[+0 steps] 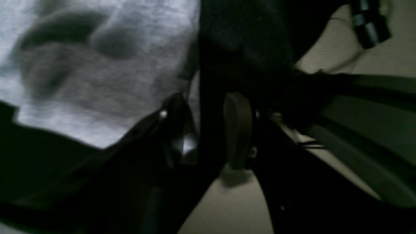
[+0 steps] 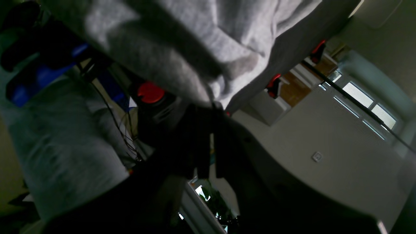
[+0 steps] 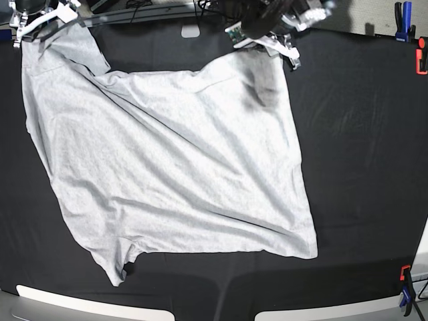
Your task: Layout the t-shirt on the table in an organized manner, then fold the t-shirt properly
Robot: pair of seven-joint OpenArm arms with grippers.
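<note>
Spreading across the black surface (image 3: 361, 134), the t-shirt (image 3: 167, 167) shows no readable lettering — right fingers (image 2: 208, 107) pinched on its corner, left fingers (image 1: 208, 130) parted at its opposite corner, grip unclear.

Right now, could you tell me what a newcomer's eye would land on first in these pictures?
The big pale t-shirt, spread crookedly over the black table, dominates the base view. The right pincer lifts one far corner. The left pincer sits at the other far corner, jaws apart.

Pale wall (image 2: 325, 136) (bright windows (image 2: 360, 94) on it) and a wooden cabinet (image 2: 294, 86).
</note>
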